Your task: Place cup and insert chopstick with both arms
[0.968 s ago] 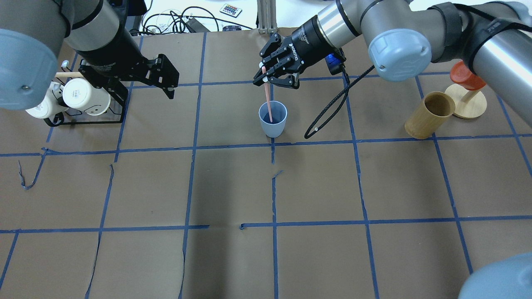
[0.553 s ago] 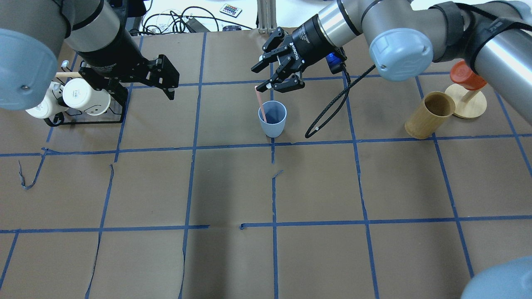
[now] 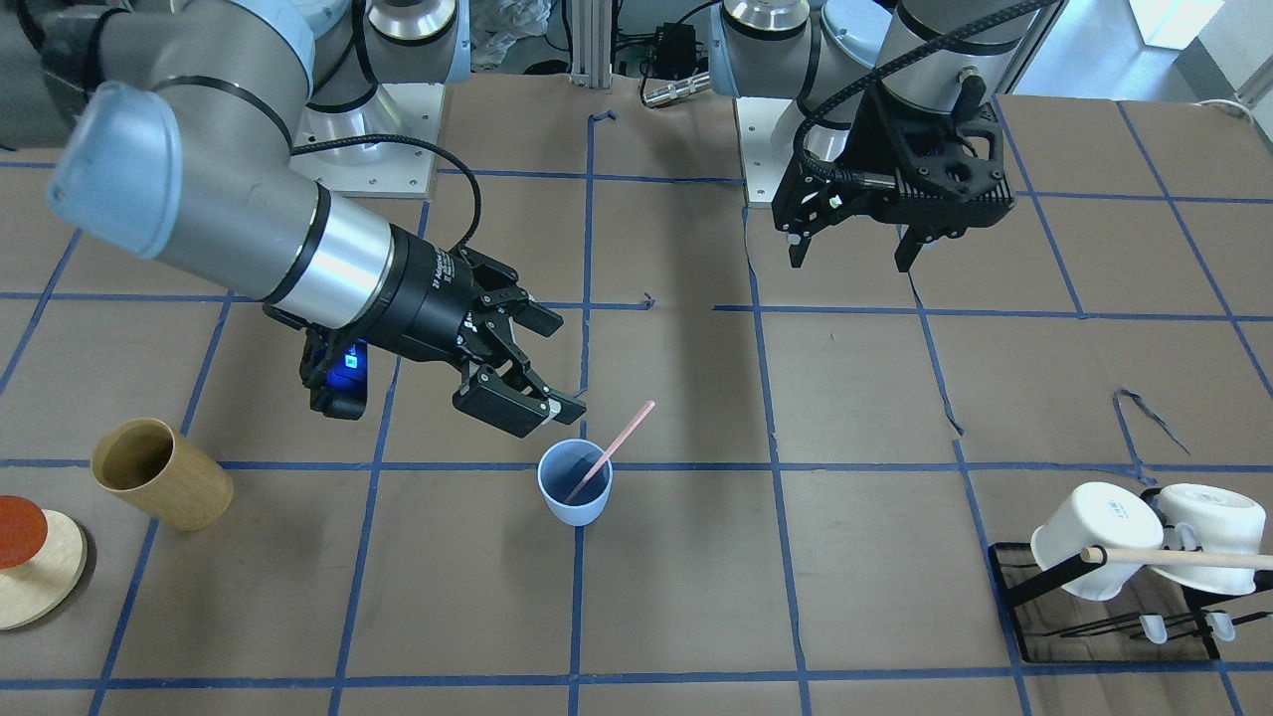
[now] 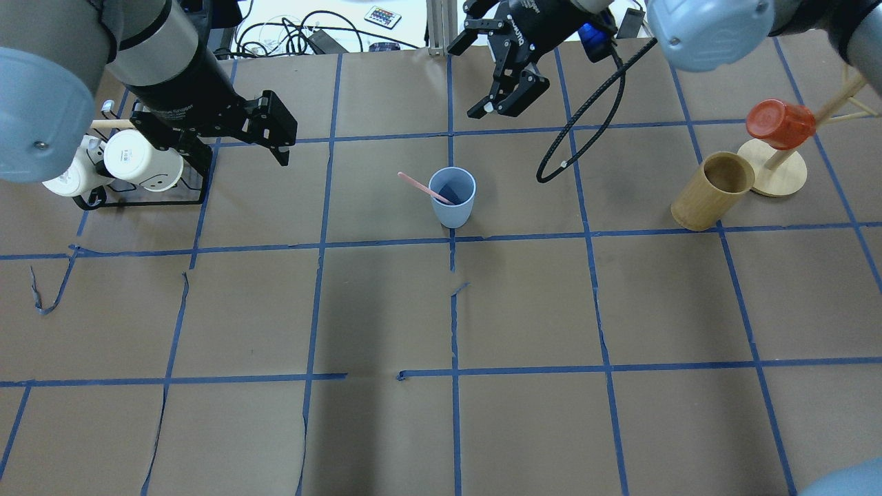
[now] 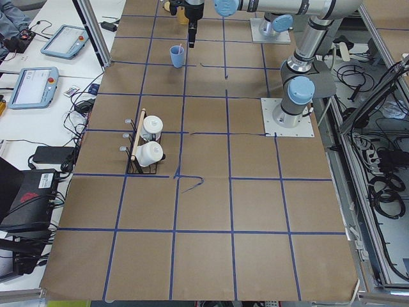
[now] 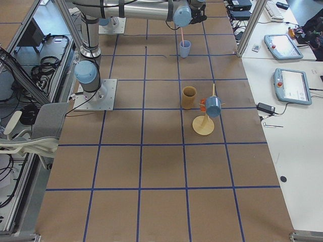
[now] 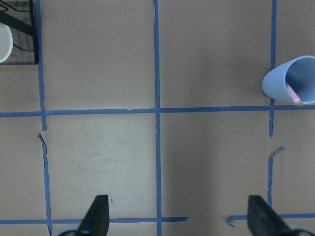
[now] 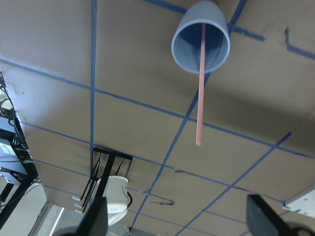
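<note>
The light-blue cup [image 4: 452,200] stands upright near the table's middle back in the top view, but in the front half in the front view [image 3: 574,492]. The pink chopstick [image 4: 422,187] rests in it, leaning over the rim toward the left arm's side [image 3: 619,441]. My right gripper [image 4: 460,83] is open and empty, raised behind the cup and apart from it [image 3: 567,365]. Its wrist view looks down on the cup [image 8: 201,42] and stick [image 8: 200,98]. My left gripper [image 3: 851,261] is open and empty, well off to the cup's side. Its wrist view shows the cup [image 7: 290,86] at the right edge.
A tan wooden cup [image 4: 713,191] and an orange cup on a wooden stand [image 4: 778,124] are on the right side. A black rack with white mugs [image 4: 134,162] and a long wooden rod [image 3: 1183,559] is on the left side, near my left gripper.
My right gripper opened and let go of the chopstick, then drew back up and away from the cup. The stick tipped over to lean on the cup's rim. The left arm has not moved.
</note>
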Robot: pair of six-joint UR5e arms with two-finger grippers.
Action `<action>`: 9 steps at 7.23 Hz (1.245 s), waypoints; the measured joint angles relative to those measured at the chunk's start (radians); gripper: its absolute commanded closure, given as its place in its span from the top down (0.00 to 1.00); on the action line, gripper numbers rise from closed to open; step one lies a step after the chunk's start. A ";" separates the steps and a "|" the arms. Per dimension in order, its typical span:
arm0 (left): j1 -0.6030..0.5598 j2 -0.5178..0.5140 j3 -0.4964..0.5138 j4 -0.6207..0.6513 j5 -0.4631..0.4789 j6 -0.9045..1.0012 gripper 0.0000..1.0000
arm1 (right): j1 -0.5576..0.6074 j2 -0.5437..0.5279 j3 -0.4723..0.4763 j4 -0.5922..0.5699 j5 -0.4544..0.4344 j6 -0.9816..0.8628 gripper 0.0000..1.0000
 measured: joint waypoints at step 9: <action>0.008 -0.008 0.013 0.011 -0.006 0.011 1.00 | -0.091 -0.128 0.001 0.310 -0.675 -1.139 1.00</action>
